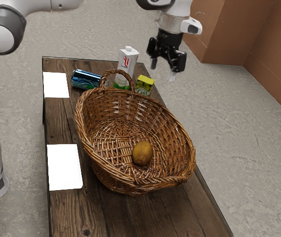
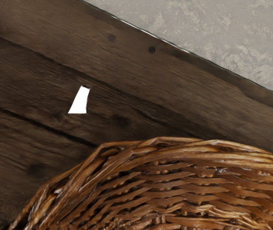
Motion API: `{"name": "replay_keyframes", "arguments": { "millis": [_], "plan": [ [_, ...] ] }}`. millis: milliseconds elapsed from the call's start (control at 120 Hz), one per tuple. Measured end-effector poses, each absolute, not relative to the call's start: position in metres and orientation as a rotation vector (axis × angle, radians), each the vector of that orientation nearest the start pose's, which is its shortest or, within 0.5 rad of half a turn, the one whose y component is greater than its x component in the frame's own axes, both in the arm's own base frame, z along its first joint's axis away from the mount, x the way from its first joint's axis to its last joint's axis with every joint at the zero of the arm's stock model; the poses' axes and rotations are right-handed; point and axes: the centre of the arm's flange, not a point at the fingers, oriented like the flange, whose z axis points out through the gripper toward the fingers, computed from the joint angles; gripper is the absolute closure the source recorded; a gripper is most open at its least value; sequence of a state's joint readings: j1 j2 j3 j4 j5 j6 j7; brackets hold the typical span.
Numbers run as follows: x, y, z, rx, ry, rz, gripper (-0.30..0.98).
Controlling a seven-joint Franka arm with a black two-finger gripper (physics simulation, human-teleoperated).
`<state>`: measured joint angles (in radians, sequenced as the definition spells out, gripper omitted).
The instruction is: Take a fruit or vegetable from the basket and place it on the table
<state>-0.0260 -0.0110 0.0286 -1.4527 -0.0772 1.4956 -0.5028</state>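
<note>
My gripper [image 1: 162, 70] is in the air beyond the far end of the basket, above and to the exterior view's right of the small green carton, its two fingertips apart with nothing between them. The wicker basket [image 1: 88, 155] rests on the wooden table [image 1: 96, 217]. Inside it, toward the near side, lies a brown, kiwi-like fruit [image 1: 142, 153]. In the wrist view, the basket's rim [image 2: 175, 142] curves over the table's planks [image 2: 45, 76]; I cannot make out the fruit there.
Behind the basket stand a white carton [image 1: 127, 61] and a green carton [image 1: 144, 85], with a blue can [image 1: 85, 79] lying beside them. The basket's handle [image 1: 117, 72] arches up at its far end. White patches [image 1: 64, 167] mark the table's left side in the exterior view.
</note>
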Motion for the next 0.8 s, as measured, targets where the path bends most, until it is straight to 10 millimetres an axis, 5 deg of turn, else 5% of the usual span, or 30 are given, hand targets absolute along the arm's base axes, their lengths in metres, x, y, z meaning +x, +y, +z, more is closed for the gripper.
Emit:
{"name": "replay_keyframes", "arguments": {
  "millis": [208,283,350,433,467,542,583,800],
  "plan": [
    [0.534,-0.016,0.694,-2.893,-1.493,-0.001,0.0],
    [0.542,-0.021,0.683,-2.879,-1.523,0.05,0.0],
    [0.57,-0.03,0.659,-2.896,-1.49,0.119,0.0],
    [0.592,-0.091,0.626,-2.981,-1.325,0.228,0.0],
    [0.58,-0.111,0.619,-3.001,-1.273,0.259,0.0],
    [0.509,-0.129,0.618,-3.033,-1.217,0.261,0.0],
    [0.49,-0.136,0.616,-3.052,-1.199,0.248,0.0],
    [0.492,-0.132,0.592,-3.072,-1.272,0.212,0.0]
  ]
}}
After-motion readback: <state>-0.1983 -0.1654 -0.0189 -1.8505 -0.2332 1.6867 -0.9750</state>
